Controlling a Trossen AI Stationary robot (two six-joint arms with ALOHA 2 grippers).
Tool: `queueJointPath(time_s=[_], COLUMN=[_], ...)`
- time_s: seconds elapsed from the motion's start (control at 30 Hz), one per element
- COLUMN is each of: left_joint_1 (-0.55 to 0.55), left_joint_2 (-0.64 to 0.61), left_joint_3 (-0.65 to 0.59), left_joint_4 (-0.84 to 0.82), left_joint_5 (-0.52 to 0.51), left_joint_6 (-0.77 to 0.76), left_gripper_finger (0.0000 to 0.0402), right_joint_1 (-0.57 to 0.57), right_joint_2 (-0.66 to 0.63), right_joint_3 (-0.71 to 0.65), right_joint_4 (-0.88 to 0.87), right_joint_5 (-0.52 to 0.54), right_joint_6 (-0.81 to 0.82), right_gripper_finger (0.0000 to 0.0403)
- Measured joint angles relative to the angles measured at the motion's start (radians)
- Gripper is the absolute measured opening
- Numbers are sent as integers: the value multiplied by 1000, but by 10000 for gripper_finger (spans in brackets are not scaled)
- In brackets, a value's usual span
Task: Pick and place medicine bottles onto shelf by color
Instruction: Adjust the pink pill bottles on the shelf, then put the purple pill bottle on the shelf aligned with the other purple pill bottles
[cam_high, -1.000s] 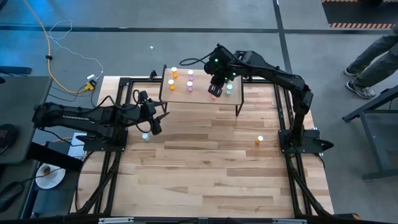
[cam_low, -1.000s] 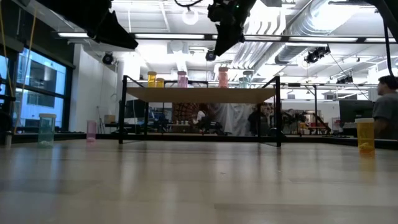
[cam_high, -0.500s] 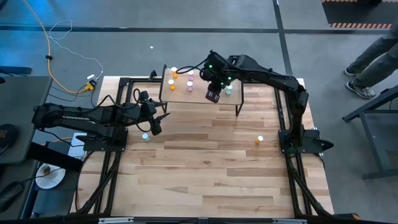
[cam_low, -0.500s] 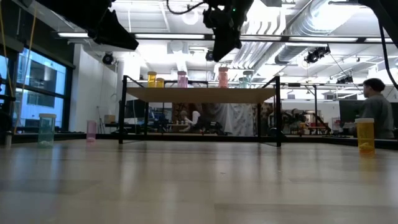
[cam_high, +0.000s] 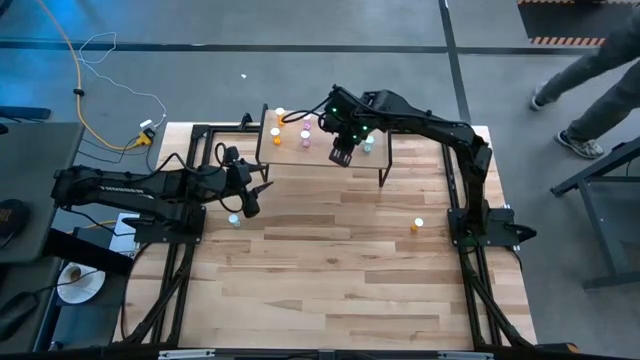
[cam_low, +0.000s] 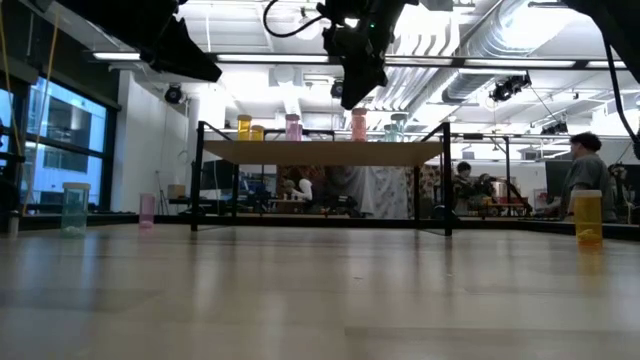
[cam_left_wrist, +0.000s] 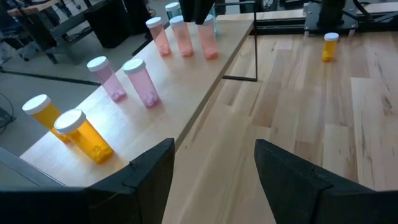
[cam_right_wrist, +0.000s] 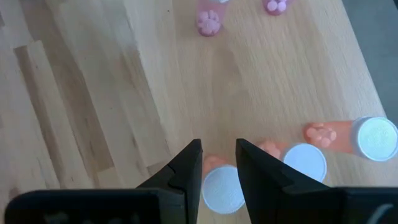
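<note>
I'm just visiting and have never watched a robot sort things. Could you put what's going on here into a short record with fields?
Shelf: holds orange, pink, red and teal bottles, standing in colour groups
Right gripper: above the shelf, slightly open, holding nothing
Red bottle: on the shelf right below the right gripper
Left gripper: open and empty, waiting beside the shelf
Orange bottle: still on the table

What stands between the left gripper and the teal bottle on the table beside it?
Nothing visible. The left gripper hangs open near the shelf's left end, and the teal bottle stands on bare tabletop just beside it, with no other bottle between them.
</note>
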Motion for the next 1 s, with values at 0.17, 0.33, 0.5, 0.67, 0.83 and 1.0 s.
queueJointPath(time_s=[0.17,0.33,0.5,0.67,0.83,1.0], left_joint_1=[0,0,0,0,2,44], left_joint_2=[0,0,0,0,0,-5], left_joint_3=[0,0,0,0,0,66], left_joint_4=[0,0,0,0,-12,-178], left_joint_5=[0,0,0,-2,-61,-121], left_joint_6=[0,0,0,5,37,20], left_gripper_finger=[213,213,213,213,213,213], right_joint_1=[-5,-5,-5,-5,-2,2], right_joint_2=[18,24,24,23,12,12], right_joint_3=[0,0,0,0,39,115], right_joint_4=[-12,-17,-16,26,36,17], right_joint_5=[4,38,44,44,44,44], right_joint_6=[0,0,0,-28,-50,-80], right_gripper_finger=[89,89,89,89,89,89])
